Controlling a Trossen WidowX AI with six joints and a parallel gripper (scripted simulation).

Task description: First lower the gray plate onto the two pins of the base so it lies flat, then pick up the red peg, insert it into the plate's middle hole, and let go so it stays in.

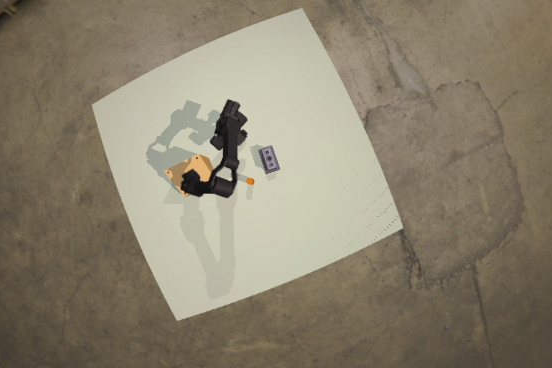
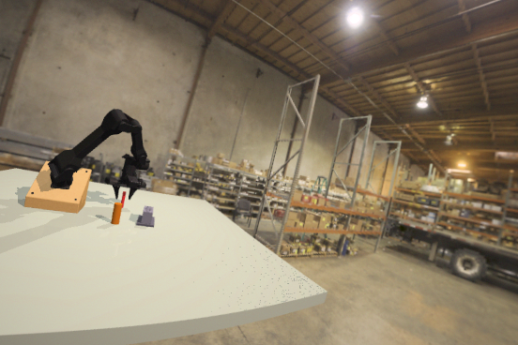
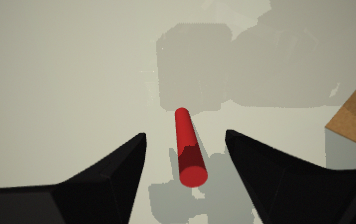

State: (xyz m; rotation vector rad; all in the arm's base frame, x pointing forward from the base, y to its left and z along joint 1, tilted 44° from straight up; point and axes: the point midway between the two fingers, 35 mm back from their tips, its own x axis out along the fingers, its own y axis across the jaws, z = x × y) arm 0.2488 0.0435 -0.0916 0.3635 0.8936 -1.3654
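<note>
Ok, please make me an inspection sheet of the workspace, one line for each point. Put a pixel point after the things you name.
Surface: pale table top [image 1: 302,80] [image 2: 171,281] [image 3: 60,75], with shadows and dark specks toward one corner.
Job's things: red peg [image 2: 123,199] [image 3: 183,130] stands upright, not inserted; gray plate [image 1: 265,160] [image 2: 147,217] shows a row of three round marks; its seating on the pins cannot be confirmed.
Clutter: orange cylinder [image 1: 250,181] [image 2: 116,213] stands upright near the peg.
Grippers: pincer [image 1: 229,139] [image 2: 124,197] [image 3: 186,136] open, one finger either side of the peg, gaps visible.
Cables: nothing seen.
Surroundings: concrete floor [image 1: 457,325] [image 2: 382,300], storage racks [image 2: 308,127], truck wheel [image 2: 468,264].
</note>
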